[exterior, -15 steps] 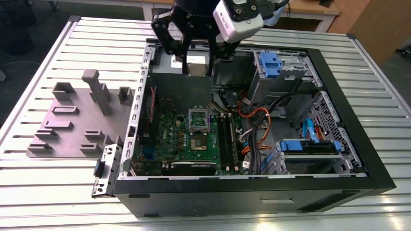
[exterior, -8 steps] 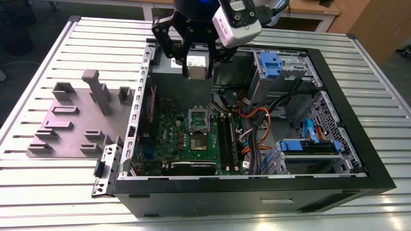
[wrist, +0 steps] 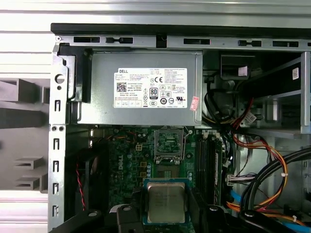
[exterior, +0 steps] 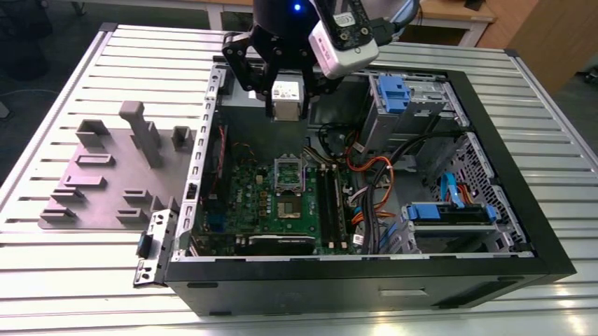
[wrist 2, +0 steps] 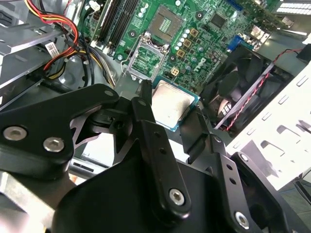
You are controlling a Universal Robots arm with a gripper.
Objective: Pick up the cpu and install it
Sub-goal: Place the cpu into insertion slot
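Observation:
My gripper [exterior: 287, 106] hangs over the back of the open computer case [exterior: 523, 238], shut on the cpu. In both wrist views the cpu [wrist 2: 170, 103] [wrist: 166, 202] is a flat silver square with a thin green rim, pinched by its edges between black fingers [wrist 2: 146, 104] [wrist: 138, 201]. Below and ahead on the green motherboard [exterior: 252, 203] lies the open socket [wrist: 167, 170] [wrist 2: 167, 22] [exterior: 288, 205]. Its hinged metal frame [wrist: 168, 144] [wrist 2: 146, 60] [exterior: 288, 173] stands raised. The cpu is held above the board, apart from the socket.
A grey power supply box with a white label [wrist: 146, 87] fills the case's back. Orange and black cables [wrist: 265, 162] crowd beside the memory slots [wrist: 206, 160]. Blue drive bays [exterior: 393, 87] and a black fan [wrist 2: 238, 82] flank the board. A grey fixture plate [exterior: 112, 175] sits outside.

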